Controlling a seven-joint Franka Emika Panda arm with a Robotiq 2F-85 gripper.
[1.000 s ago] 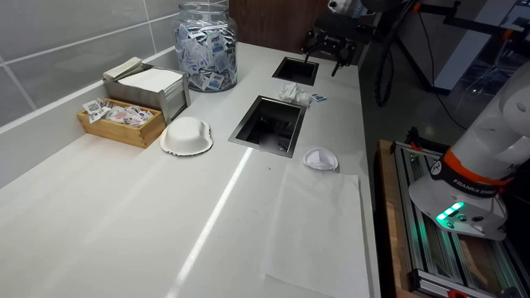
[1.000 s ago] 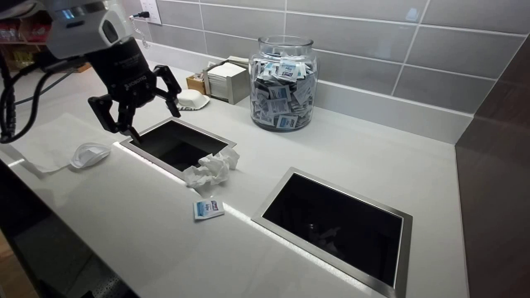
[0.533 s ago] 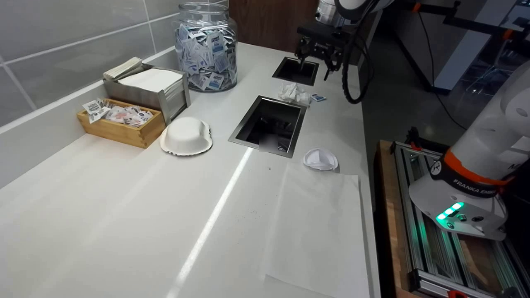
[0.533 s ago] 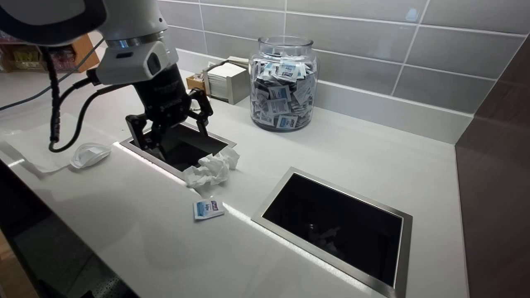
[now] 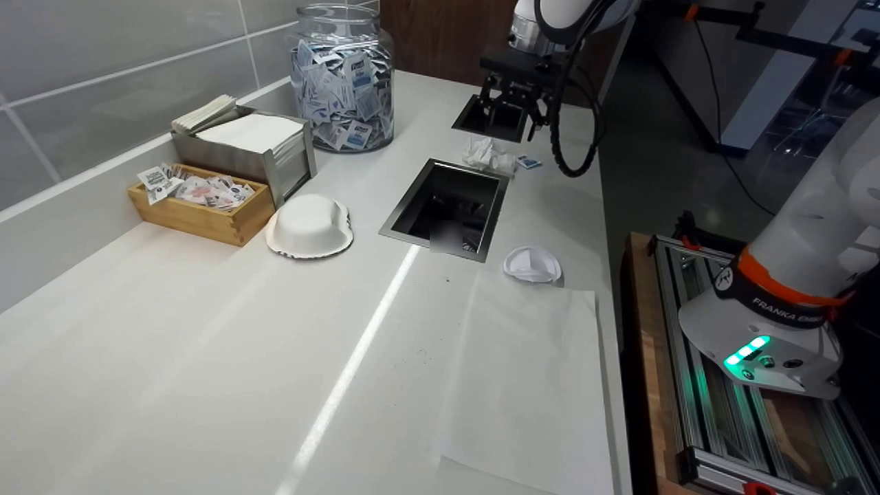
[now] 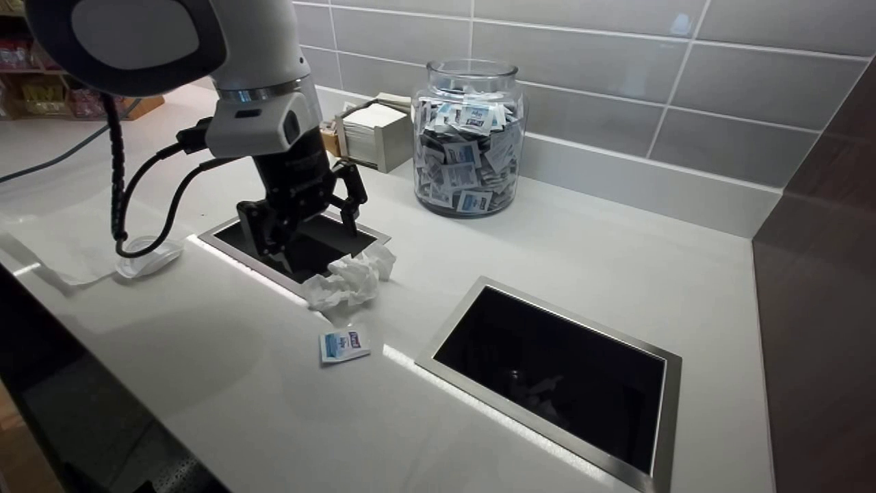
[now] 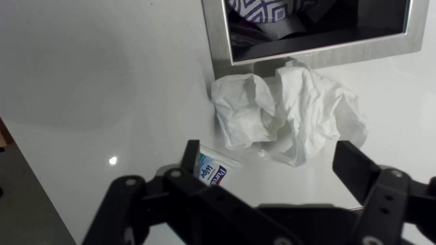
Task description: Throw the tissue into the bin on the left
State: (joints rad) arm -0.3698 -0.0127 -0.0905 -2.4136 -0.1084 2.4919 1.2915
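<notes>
Lying below the empty, widely parted jaws, the tissue (image 7: 306, 105) touches the rim of a bin (image 7: 357, 51)

The gripper (image 7: 268, 148) hangs over the counter (image 7: 102, 68) with its fingers spread, and there is room between them. Just ahead, in the wrist view, the crumpled tissue (image 7: 310, 115) lies right at the rim of a bin (image 7: 357, 52) — the way down through its mouth begins past that heap. Close to one fingertip, partly hidden behind it, lies a wipe packet (image 7: 214, 168). Flat counter on both sides of the tissue leaves room to pass. From the hand toward the tiled wall (image 5: 124, 55), in an exterior view, an upright glass jar (image 5: 340, 103) blocks the way, well apart. On the opposite side a black cable (image 6: 117, 168) loops down beside the hand — taking up room there.
</notes>
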